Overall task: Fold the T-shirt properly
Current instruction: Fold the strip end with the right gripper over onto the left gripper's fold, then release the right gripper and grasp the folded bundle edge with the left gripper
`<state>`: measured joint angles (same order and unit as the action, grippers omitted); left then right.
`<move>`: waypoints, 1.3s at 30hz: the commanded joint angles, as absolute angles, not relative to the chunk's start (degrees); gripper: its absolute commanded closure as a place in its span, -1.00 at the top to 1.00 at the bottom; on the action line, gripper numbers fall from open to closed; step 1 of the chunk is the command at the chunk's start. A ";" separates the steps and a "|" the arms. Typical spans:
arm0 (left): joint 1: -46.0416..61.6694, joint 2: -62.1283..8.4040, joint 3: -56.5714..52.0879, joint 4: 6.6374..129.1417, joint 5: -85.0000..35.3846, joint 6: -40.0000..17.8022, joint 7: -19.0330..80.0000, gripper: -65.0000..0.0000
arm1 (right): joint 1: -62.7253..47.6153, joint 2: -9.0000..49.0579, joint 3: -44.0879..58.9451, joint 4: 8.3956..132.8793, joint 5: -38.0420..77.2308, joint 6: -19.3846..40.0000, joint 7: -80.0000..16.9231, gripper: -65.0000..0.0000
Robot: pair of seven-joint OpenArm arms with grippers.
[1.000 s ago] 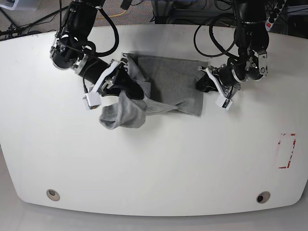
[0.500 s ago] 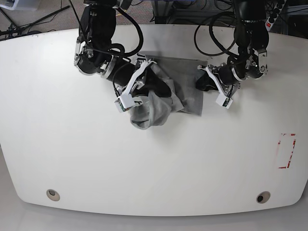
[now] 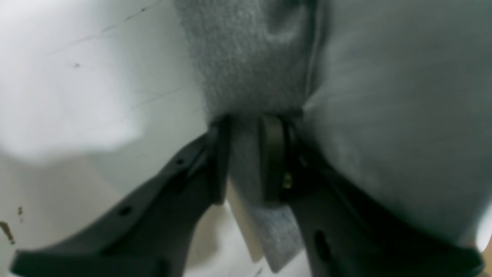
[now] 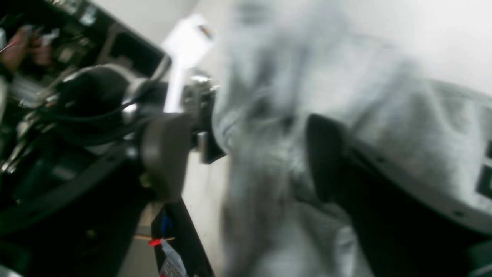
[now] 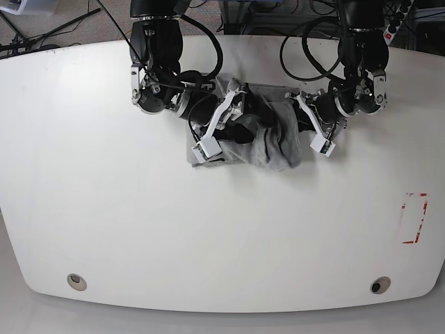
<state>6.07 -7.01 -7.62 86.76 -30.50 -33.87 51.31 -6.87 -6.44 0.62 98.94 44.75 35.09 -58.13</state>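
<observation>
Since the earlier base frames your right arm has swept across the table toward the left arm, dragging the loose flap of the light heather-grey soft cotton T-shirt [image 5: 268, 136] over the flat part, so the cloth now sits bunched in a narrow heap between the two arms at the far middle of the white round-cornered table [image 5: 104, 229]. Right gripper [image 5: 245, 120] is at the heap's near-left side in base view, its white-edged black body lying over the fabric; the right wrist view is blurred but you can see its black jaws standing wide apart, with grey cloth [image 4: 346, 115] draped between and over them, one black finger [image 4: 326, 154] sticking up through the folds. Whether it has any real hold on that cloth you can't tell; nothing looks pinched. Left gripper [image 3: 246, 161] is on the heap's other side, just beside the shirt's edge in base view. In the left wrist view its two black jaws are nearly together with a thin strip of grey fabric [image 3: 246, 77] between the pads, so it has a hem or folded edge of the shirt pinched, with more cloth bulging over the right-hand jaw and bare white tabletop to the left. A red-outlined rectangle mark [image 5: 415, 218] sits well apart near the table's edge on the left arm's side, plus two round fittings [image 5: 77, 281] at the near corners.
</observation>
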 commanded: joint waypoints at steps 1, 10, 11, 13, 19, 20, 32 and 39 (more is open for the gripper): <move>5.85 -7.34 -7.87 89.36 -30.11 -33.80 51.91 -0.41 | -6.11 -6.55 0.13 101.05 47.08 35.65 -56.75 0.43; 5.93 -8.22 -18.86 96.66 -41.63 -33.80 52.00 -0.29 | -8.48 0.04 0.40 109.58 48.75 35.74 -56.57 0.22; 6.02 -9.19 -20.09 97.36 -42.33 -33.80 52.09 -0.29 | -8.75 0.75 0.40 109.58 48.57 35.74 -56.57 0.20; 6.99 -11.91 -22.90 98.07 -43.47 -33.80 52.09 -0.29 | -9.01 2.33 0.22 109.14 48.40 35.74 -56.57 0.16; 9.01 -18.68 -29.67 97.89 -39.34 -33.80 52.09 -0.29 | -8.84 5.05 -3.03 107.82 43.82 36.09 -56.48 0.16; 9.71 -20.44 -29.93 97.36 -37.32 -33.80 52.09 -0.29 | -8.57 5.23 -4.79 108.00 41.98 36.00 -56.40 0.16; 13.58 -23.87 -33.01 95.69 -25.80 -40.00 52.00 -0.29 | 0.75 1.27 -14.81 97.98 24.48 35.74 -50.51 0.05; 13.58 -18.59 -34.15 97.98 -19.30 -40.00 52.00 -0.29 | 8.57 0.66 -14.64 83.91 20.44 35.74 -43.30 -0.17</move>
<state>13.96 -18.44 -33.82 96.01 -19.94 -39.94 53.06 5.98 0.54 -14.98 85.76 20.12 35.77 -44.49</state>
